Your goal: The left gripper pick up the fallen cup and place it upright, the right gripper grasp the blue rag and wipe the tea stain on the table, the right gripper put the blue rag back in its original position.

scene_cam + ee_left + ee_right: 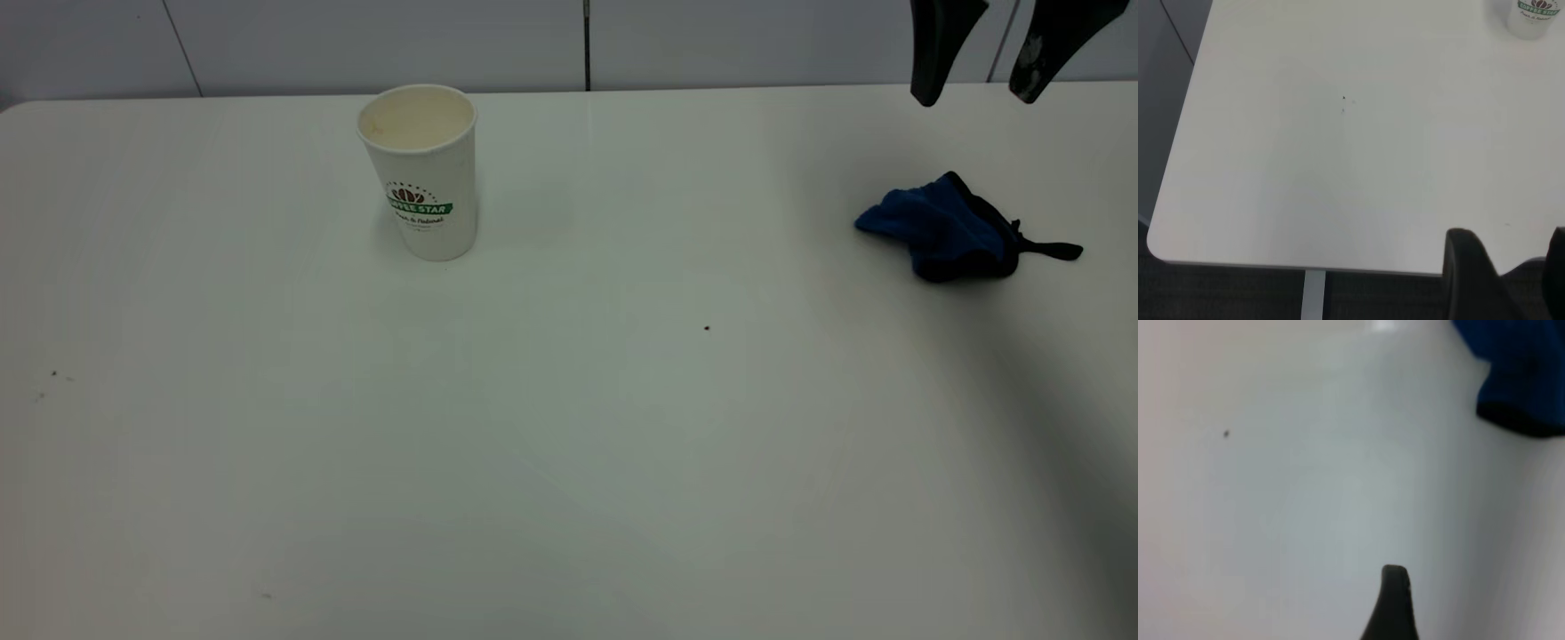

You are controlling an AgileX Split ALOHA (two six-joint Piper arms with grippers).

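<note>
The white paper cup (418, 169) with the green COFFEE STAR logo stands upright on the table (569, 462) at the back left. It also shows in the left wrist view (1535, 17). The blue rag (956, 229) lies crumpled at the right, with its black loop tag pointing right. It also shows in the right wrist view (1525, 380). My right gripper (978, 93) hangs open and empty above the rag. My left gripper (1508, 267) is open and empty over the table's edge, far from the cup, and is out of the exterior view. A faint brownish stain shows inside the cup.
A tiny dark speck (707, 328) lies mid-table, and faint specks (53, 375) lie at the left. A grey wall runs behind the table. In the left wrist view a rounded table corner (1158, 243) and dark floor show.
</note>
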